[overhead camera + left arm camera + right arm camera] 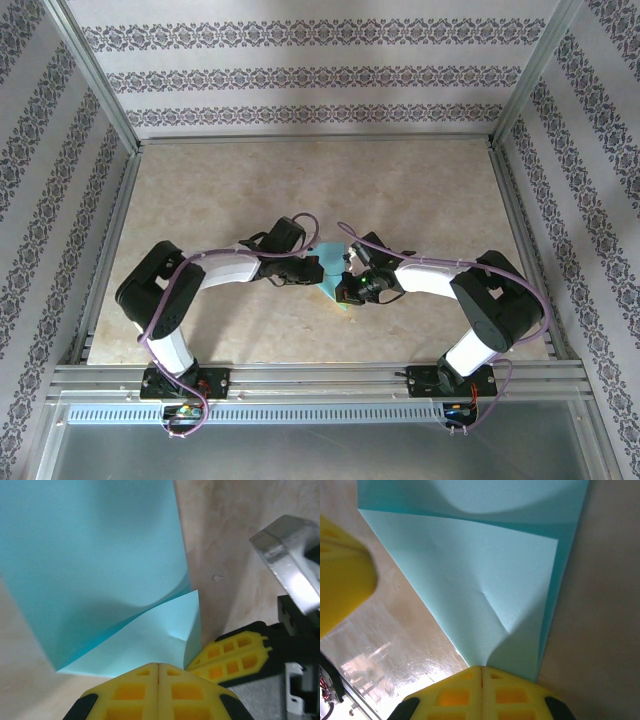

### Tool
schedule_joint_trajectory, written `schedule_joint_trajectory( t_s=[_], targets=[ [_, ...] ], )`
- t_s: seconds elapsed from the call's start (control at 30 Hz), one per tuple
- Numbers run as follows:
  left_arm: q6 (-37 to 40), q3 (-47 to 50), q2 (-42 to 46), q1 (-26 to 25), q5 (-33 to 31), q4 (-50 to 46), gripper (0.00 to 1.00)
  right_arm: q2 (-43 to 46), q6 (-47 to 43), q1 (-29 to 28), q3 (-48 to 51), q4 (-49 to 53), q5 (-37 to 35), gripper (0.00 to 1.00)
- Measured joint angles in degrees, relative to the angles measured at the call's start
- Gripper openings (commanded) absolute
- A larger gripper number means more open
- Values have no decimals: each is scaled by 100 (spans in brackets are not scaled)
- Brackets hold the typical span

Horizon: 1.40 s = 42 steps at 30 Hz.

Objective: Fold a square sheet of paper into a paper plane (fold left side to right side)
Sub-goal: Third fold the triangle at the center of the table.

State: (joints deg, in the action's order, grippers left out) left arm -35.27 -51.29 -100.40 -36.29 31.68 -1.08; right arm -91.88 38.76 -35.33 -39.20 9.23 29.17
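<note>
The square sheet of paper (328,260) is teal-blue and lies mid-table between both grippers, partly folded, with a paler flap (150,635) raised over the darker layer (95,555). My right gripper (481,669) is shut on the flap's corner, and the sheet (470,580) puckers toward its tips. In the left wrist view its yellow fingers (232,655) meet that corner from the right. My left gripper (159,666) is shut, its tips at the flap's near edge; no paper shows between them. From above, the left gripper (312,272) and right gripper (350,285) nearly touch.
The beige marbled tabletop (300,190) stretches behind the arms, bounded by aluminium rails (110,240) and patterned walls. A silver metal part of the right arm (287,555) hangs close beside the left gripper. A blurred left finger (342,580) sits left of the sheet.
</note>
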Motion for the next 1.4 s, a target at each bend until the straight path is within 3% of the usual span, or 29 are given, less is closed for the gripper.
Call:
schedule_joint_trajectory(
  t_s=[0.37, 0.97, 1.4],
  targets=[
    [-7, -247, -535, 0, -2, 31, 0, 4, 2, 37, 11, 0, 28, 0],
    [-4, -330, -579, 0, -48, -68, 0, 295, 461, 28, -219, 74, 24, 0],
    [15, -461, -599, 0, -190, -291, 0, -422, 503, -125, -553, -68, 22, 0]
  ],
)
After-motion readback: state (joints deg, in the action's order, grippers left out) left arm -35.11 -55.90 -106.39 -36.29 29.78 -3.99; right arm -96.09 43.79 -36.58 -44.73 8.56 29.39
